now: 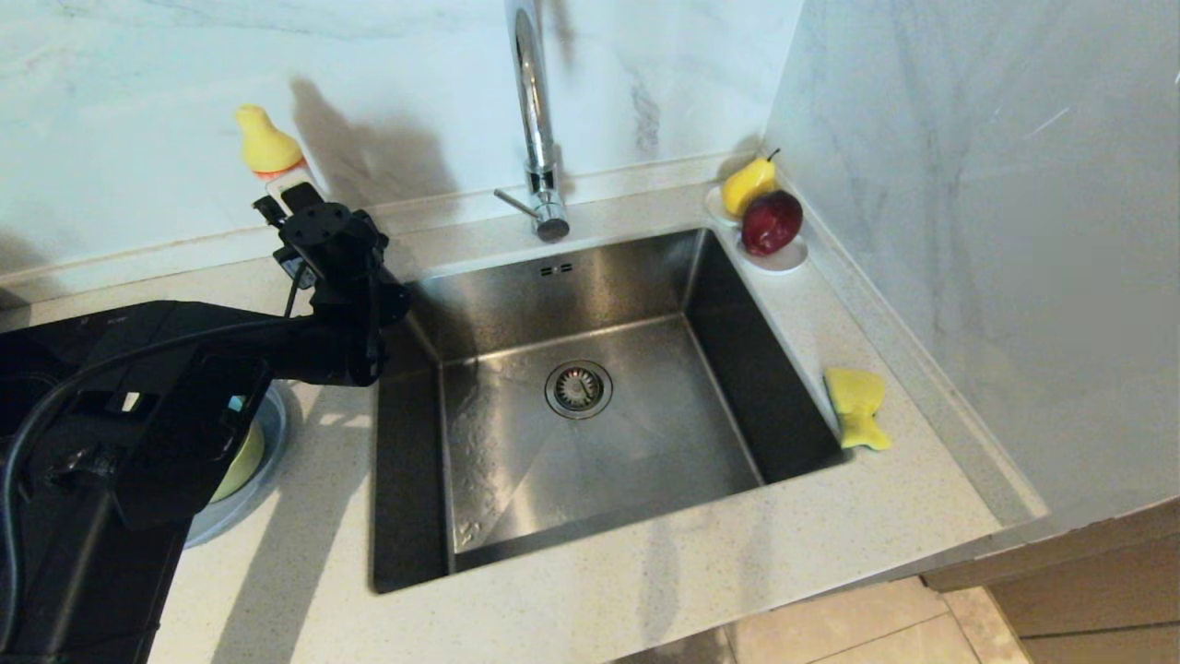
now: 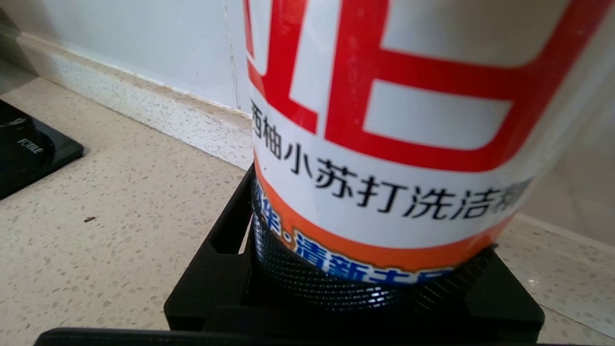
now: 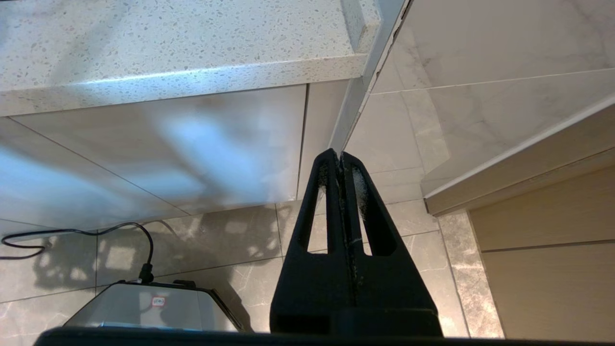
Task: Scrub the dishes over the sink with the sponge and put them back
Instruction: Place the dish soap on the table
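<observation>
My left gripper [image 1: 293, 205] is behind the sink's [image 1: 590, 277] left rear corner, shut on a detergent bottle [image 1: 267, 148] with a yellow cap. In the left wrist view the bottle's red and white label [image 2: 384, 120] fills the space between the black fingers [image 2: 216, 269]. The yellow sponge [image 1: 857, 406] lies on the counter right of the sink. Under my left arm show the rim of the grey-blue plate [image 1: 269, 433] and a pale yellow-green bowl [image 1: 241, 466] on it. A teal bowl is hidden. My right gripper [image 3: 340, 156] hangs shut and empty below the counter.
A tall chrome faucet [image 1: 535, 120] stands behind the sink. A small white dish [image 1: 784, 260] with a pear and a red fruit sits in the back right corner by the wall. A black hob edge [image 2: 29, 154] lies left of the bottle.
</observation>
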You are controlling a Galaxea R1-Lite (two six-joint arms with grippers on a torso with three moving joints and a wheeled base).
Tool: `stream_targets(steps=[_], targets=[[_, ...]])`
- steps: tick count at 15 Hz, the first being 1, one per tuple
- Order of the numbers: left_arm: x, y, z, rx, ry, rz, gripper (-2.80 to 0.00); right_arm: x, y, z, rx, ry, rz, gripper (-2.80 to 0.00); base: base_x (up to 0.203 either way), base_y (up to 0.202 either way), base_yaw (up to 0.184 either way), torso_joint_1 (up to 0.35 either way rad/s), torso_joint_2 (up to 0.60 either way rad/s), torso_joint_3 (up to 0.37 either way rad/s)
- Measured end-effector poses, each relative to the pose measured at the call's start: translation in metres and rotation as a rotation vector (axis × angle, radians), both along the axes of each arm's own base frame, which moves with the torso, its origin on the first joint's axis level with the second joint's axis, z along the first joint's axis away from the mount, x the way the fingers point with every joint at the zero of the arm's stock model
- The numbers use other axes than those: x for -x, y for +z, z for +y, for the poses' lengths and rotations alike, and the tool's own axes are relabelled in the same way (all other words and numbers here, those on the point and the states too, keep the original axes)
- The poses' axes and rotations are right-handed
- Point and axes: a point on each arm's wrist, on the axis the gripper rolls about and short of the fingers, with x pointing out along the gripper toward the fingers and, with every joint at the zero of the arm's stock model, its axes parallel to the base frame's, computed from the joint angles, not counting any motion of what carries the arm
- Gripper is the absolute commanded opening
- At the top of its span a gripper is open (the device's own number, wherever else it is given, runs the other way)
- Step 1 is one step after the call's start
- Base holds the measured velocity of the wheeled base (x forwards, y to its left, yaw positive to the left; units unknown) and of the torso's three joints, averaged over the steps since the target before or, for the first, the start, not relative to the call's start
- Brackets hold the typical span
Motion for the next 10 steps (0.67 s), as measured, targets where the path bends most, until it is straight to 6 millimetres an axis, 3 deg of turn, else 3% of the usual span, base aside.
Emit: stream_targets(steps=[1,10], targets=[[-0.0003,-0.0005,-0.0001,-0.001,0.000,0.006,0.00,0.0000,0.0000,0.0000,0.000,0.001,0.000,-2.80,0.000,0.000,0.000,0.000,0.00,0.000],[0.0019,0.0054,0.0031,0.005,0.005,-0.002,0.00,0.0000,-0.0001,0.0000,0.001,0.000,0.000,-2.80,0.000,0.000,0.000,0.000,0.00,0.000]])
